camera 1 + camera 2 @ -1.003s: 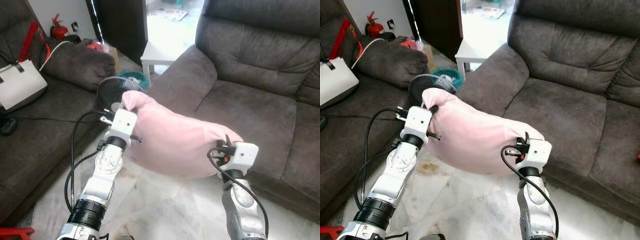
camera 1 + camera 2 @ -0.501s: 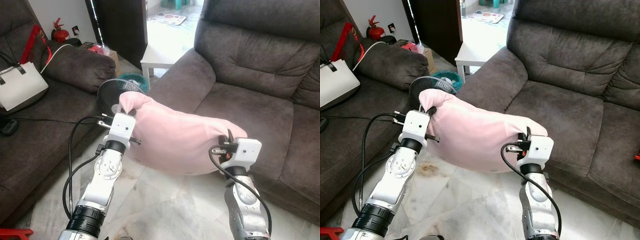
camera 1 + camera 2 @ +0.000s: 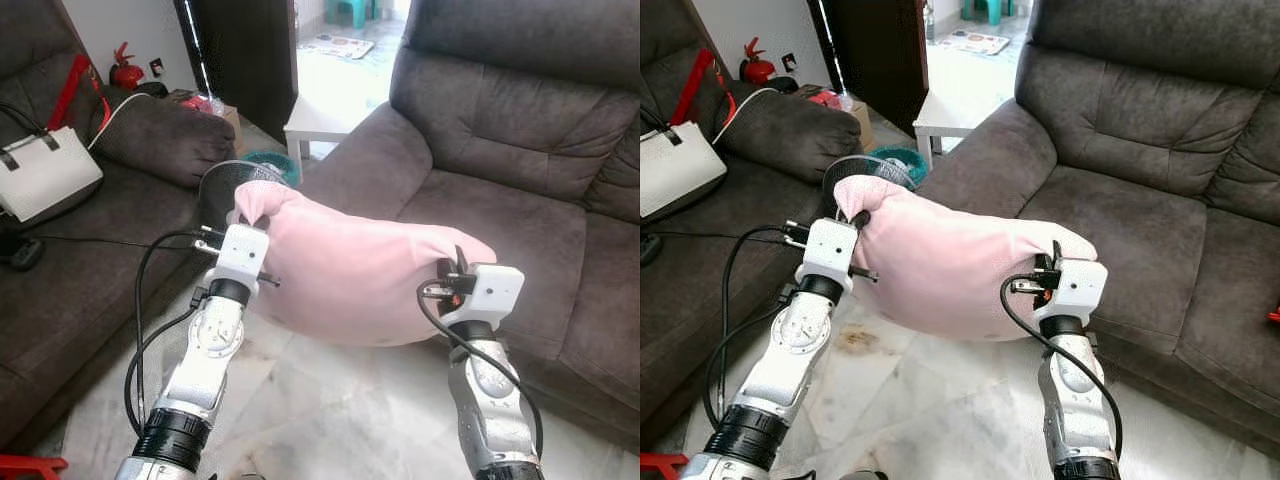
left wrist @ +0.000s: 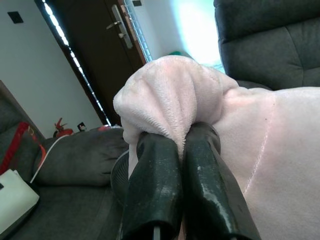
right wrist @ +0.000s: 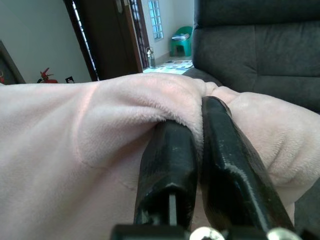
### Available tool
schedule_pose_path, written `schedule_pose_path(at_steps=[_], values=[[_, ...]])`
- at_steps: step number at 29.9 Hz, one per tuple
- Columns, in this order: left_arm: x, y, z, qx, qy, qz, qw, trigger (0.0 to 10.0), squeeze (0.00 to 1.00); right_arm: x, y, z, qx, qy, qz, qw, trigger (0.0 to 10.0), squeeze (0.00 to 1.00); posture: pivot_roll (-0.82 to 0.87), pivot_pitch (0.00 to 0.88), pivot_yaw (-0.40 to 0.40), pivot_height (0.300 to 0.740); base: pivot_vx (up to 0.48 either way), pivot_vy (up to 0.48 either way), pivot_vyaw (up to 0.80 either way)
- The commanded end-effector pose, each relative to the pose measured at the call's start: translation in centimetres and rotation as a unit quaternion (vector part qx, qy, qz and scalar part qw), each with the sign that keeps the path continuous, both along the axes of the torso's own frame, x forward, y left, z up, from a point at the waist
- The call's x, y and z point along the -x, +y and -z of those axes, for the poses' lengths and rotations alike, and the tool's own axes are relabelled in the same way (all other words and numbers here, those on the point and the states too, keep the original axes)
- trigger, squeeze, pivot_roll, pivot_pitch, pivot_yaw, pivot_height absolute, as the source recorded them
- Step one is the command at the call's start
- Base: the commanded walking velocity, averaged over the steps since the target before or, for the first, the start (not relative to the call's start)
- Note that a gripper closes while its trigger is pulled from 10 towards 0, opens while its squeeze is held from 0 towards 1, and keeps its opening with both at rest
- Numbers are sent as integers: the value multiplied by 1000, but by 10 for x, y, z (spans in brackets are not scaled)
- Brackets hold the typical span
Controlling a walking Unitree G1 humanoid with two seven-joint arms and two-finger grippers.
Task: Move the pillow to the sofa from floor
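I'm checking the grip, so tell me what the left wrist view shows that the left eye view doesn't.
Left wrist view: two black fingers pinching a bunched corner of the pink pillow. Left eye view: the right gripper clamping the pillow's other end, the sofa seat ahead. Both: the pillow, the left gripper, the fan, the white handbag.

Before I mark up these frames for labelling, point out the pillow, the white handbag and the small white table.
pillow (image 3: 360, 280), left eye view, middle of its pink face.
white handbag (image 3: 45, 180), left eye view, its front panel.
small white table (image 3: 312, 118), left eye view, its top.
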State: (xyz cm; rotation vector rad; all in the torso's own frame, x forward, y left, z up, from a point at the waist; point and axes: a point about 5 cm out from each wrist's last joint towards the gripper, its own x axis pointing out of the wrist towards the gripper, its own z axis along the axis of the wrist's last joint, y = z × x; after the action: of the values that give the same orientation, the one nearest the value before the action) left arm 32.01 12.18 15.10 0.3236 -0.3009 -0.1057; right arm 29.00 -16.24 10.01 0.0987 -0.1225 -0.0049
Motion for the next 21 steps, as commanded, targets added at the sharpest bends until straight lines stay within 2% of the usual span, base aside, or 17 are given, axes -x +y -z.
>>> schedule_pose_path(at_steps=[1, 21], values=[[-4, 1, -12, 2, -25, 0, 1000, 10000, 0, -7, 4, -13, 2, -23, -11, 1000, 10000, 0, 80, 13, 14, 740, 0, 0, -788], [-7, 6, -16, 19, -23, -11, 999, 10000, 0, -12, 8, -16, 10, -18, -18, 1000, 10000, 0, 86, 66, 12, 740, 0, 0, -788]])
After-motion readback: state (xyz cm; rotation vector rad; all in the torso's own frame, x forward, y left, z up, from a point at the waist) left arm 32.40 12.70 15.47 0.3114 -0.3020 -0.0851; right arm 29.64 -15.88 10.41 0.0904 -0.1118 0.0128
